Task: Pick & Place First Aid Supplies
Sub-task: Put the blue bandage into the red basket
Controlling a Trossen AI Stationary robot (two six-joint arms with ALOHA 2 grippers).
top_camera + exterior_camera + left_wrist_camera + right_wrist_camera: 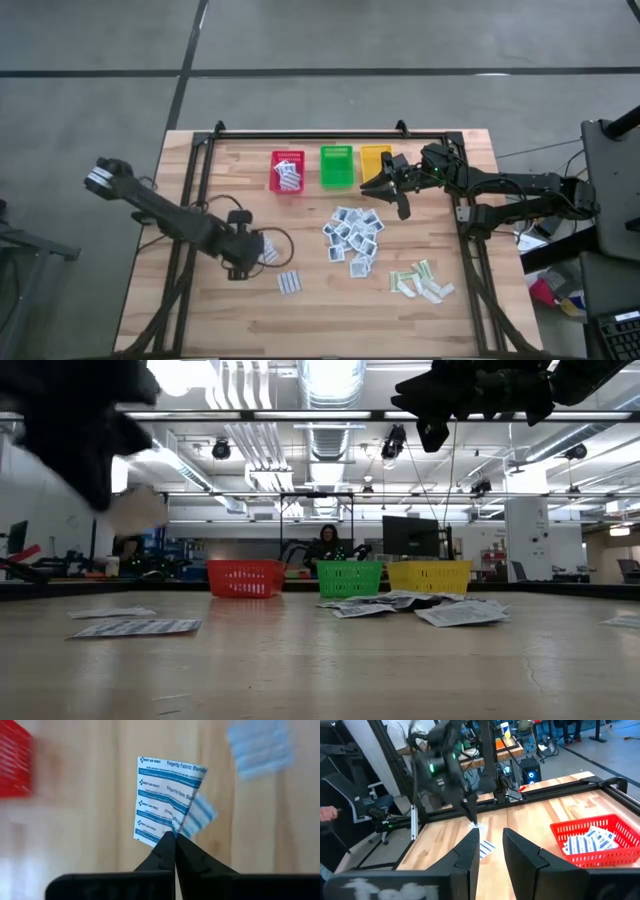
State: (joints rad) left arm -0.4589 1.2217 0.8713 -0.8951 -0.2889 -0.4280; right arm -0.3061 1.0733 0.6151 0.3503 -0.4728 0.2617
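Note:
My left gripper (258, 250) hangs over the table's left half, shut on an oblong white packet with blue stripes (167, 800), which also shows in the low view (135, 508). A like packet (289, 283) lies flat on the wood just nearer the front edge. More first aid supplies lie flat: a heap of small square white-blue packets (353, 235) mid-table and pale green-beige strips (422, 282) to its right. My right gripper (388, 190) hovers open, nothing between its fingers (470, 847), near the yellow basket (375, 160). My left gripper pinches the striped packet's one edge (172, 833) between its two fingertips. The fingers come from above, slanting down. The packet stands out past the fingertips, creased along its length and lifted clear of the table. Whether the blue-striped piece (200, 815) behind it is a second packet, I cannot tell.
Red (287, 171), green (336, 166) and yellow baskets stand in a row at the table's far side; the red one holds several striped packets. A black frame (330, 133) borders the table. People sit in the room behind.

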